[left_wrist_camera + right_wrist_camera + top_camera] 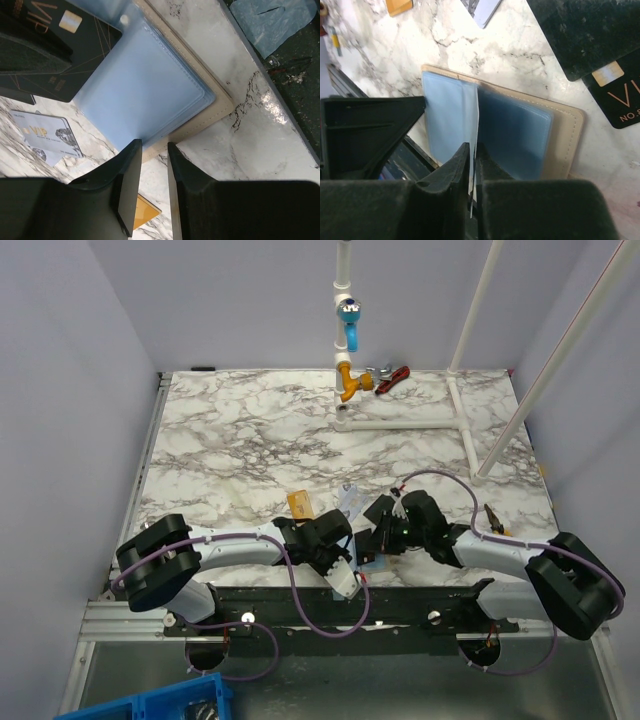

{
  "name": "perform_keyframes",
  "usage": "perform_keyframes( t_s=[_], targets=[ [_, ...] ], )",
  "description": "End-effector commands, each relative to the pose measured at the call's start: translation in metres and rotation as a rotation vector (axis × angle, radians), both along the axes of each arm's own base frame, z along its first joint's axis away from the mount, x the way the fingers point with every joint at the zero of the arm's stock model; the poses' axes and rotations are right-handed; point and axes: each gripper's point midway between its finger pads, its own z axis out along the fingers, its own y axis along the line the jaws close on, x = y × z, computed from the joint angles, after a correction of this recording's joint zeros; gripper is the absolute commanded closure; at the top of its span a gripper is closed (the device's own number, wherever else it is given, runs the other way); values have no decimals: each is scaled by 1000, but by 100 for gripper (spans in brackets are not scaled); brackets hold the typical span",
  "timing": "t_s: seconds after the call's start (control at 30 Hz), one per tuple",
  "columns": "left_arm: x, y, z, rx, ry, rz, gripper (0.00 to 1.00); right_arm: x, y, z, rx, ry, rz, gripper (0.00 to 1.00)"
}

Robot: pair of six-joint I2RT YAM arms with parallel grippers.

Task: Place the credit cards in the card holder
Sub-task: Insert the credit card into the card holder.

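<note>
The card holder (210, 107) lies open near the table's front edge, beige outside with light-blue clear sleeves; it also shows in the right wrist view (565, 135) and in the top view (371, 560). My right gripper (473, 150) is shut on a black card and holds it upright. Other black cards lie beside the holder, on the marble; the right wrist view (620, 100) shows them too. The pale blue-silver card (45, 140) and the gold-orange card (300, 504) lie on the marble. My left gripper (150, 150) is slightly open and empty at the holder's edge.
The dark front rail (295, 60) runs right beside the holder. A white pipe frame (400, 422) with an orange fitting stands at the back. Pliers (493, 517) lie at the right. Both wrists crowd the same small area.
</note>
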Motion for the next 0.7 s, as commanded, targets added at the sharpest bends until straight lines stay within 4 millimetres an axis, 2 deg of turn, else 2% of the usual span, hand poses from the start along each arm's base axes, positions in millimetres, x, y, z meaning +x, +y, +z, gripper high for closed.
perform_keyframes(
  t_s=[0.0,0.1,0.17,0.27,0.43,0.53,0.67],
  targets=[
    [-3,0,-3,13,6,-7,72,-6,-8,-3,-38,17,10,82],
    [-5,-1,-3,6,15,-9,73,-6,-14,0,-63,9,-15,72],
    [-5,0,-4,4,16,-1,74,-3,-15,10,-65,-10,-22,69],
    [-4,-1,-4,2,14,-2,74,1,-13,14,-60,-21,-20,70],
    [-5,1,-5,2,17,4,75,3,-10,13,-63,-7,-19,79],
    [-6,2,-7,7,22,9,76,7,-11,13,-72,-14,-36,98],
    [-8,6,-10,15,31,14,83,4,-14,11,-55,-19,-61,99]
  ],
)
